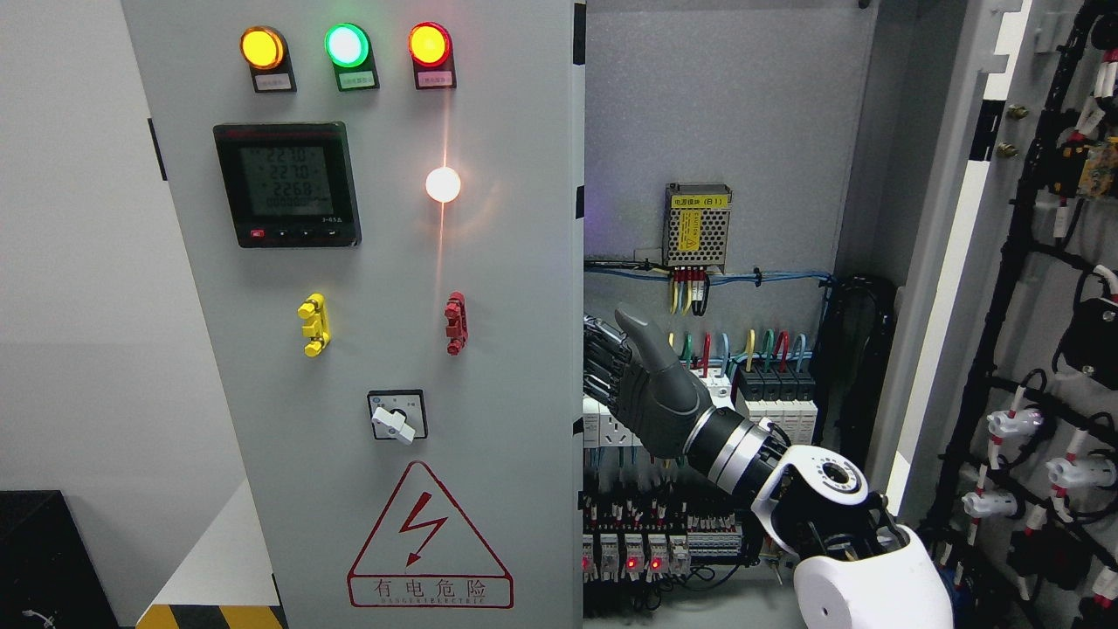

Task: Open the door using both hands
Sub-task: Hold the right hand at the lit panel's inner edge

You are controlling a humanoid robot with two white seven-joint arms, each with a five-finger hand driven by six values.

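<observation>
Head view shows us the grey left door (367, 332) of the electrical cabinet ajar, filling the left and middle of the frame, and we take it as our landmark. Our right hand (642, 384) reaches in from the lower right, its dark fingers (603, 358) stretched out just behind the door's right edge at mid height, with the thumb (642, 336) pointing up just right of that edge. High on the door glow three lamps, yellow (262, 47), green (347, 44) and red (429, 44); below them sits a black meter (286, 183), then a yellow handle (313, 325) and a red handle (455, 322), a rotary switch (396, 416), and a red shock warning triangle (428, 537) near the bottom. Right of the door the cabinet interior (725, 122) stands exposed, with a perforated power supply (697, 225), coloured wires and rows of breakers (773, 397). Farther right the other door (1048, 349) hangs swung open, its inner side strung with black cable looms.
</observation>
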